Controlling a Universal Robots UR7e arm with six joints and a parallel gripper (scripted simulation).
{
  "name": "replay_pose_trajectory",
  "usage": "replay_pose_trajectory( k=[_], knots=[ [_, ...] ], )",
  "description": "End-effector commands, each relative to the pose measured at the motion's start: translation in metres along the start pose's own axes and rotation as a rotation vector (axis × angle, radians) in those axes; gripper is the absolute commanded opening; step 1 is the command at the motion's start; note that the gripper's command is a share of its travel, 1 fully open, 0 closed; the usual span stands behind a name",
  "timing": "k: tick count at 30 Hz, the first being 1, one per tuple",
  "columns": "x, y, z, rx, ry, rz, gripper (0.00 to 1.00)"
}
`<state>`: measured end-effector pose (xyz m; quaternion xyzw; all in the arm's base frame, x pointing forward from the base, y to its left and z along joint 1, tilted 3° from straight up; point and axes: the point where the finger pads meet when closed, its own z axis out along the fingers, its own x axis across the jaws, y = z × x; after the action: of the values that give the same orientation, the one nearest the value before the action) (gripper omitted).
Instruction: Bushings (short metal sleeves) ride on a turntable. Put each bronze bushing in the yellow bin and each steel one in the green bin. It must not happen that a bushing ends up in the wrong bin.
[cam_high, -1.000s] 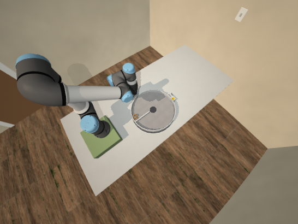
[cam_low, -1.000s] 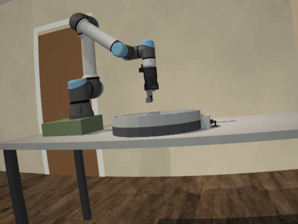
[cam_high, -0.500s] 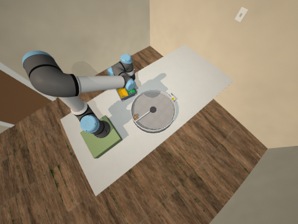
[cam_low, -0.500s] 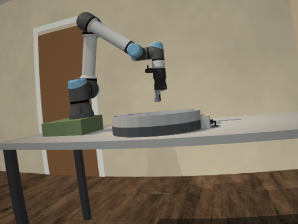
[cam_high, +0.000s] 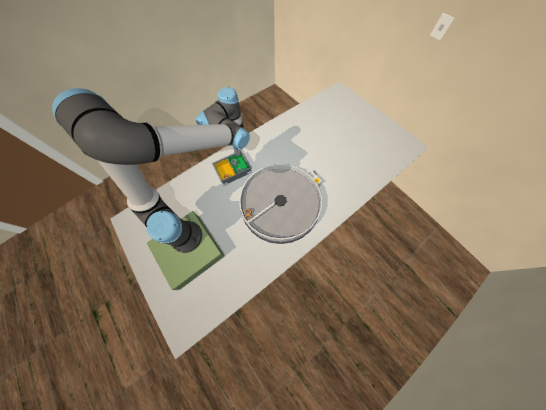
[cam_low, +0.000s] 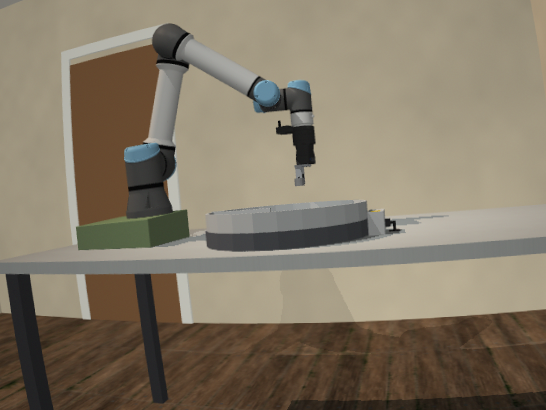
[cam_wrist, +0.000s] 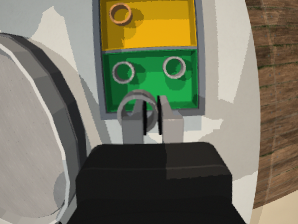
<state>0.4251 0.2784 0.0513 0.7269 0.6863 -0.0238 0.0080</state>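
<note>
Currently holding a steel bushing (cam_low: 299, 183) (cam_wrist: 120, 112) in the gripper (cam_high: 237, 151) (cam_low: 300, 175) (cam_wrist: 152, 107), clenched on one side of its wall, with most of the ring offset to one side of the fingers. Hanging high, near the outer rim of the green bin (cam_high: 244, 159) (cam_wrist: 175, 95), well above the table, beyond the left far edge of the turntable (cam_high: 295, 215) (cam_low: 285, 220) (cam_wrist: 25, 150). Looks like a delivery to green, correct for grey metal.

Shift inward before lowering. Centre the ring itself over the bin, not the fingertips. Aim for the bare green part, away from the two steel bushings (cam_high: 239, 170) (cam_wrist: 114, 73) inside; avoid landing on either. Stay off the divider next to the yellow bin (cam_high: 223, 168) (cam_wrist: 170, 32), where one bronze bushing (cam_high: 226, 176) (cam_wrist: 112, 13) lies. Go down straight and slow, release low, then lift straight up. Could tilt or twist in a one-wall pinch if bumped against the rim. Afterwards, return for the bronze bushings (cam_high: 248, 213) by the bar (cam_high: 262, 211), at the turntable's left side; send to yellow.

Orientation: bore facing up, long axis roughly vertical, about parallel to the fingers. Can't judge slight tilt. Shows no left-right heading, being round; needs no turn, just upright lowering.

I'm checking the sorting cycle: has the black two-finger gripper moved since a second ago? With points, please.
Yes: in the exterior view, the gripper (cam_low: 299, 182) (cam_wrist: 152, 107) has shifted right, judged against the round grey turntable (cam_low: 287, 227) (cam_wrist: 25, 135) (cam_high: 295, 215).
</note>
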Motion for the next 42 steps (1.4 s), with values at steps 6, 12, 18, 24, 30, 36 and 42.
replay_pose_trajectory(
  k=[6, 12, 18, 24, 30, 36, 42],
  knots=[
    [0.001, 0.001, -0.001, -0.001, 0.001, -0.004, 0.0],
    [0.001, 0.001, -0.001, -0.001, 0.001, -0.005, 0.0],
    [0.001, 0.001, 0.026, -0.001, 0.001, -0.004, 0.0],
    [0.001, 0.001, 0.043, -0.001, 0.001, -0.004, 0.0],
    [0.001, 0.001, 0.054, -0.001, 0.001, -0.004, 0.0],
    [0.001, 0.001, 0.081, -0.001, 0.001, -0.005, 0.0],
    [0.001, 0.001, 0.081, -0.001, 0.001, -0.005, 0.0]
  ],
)
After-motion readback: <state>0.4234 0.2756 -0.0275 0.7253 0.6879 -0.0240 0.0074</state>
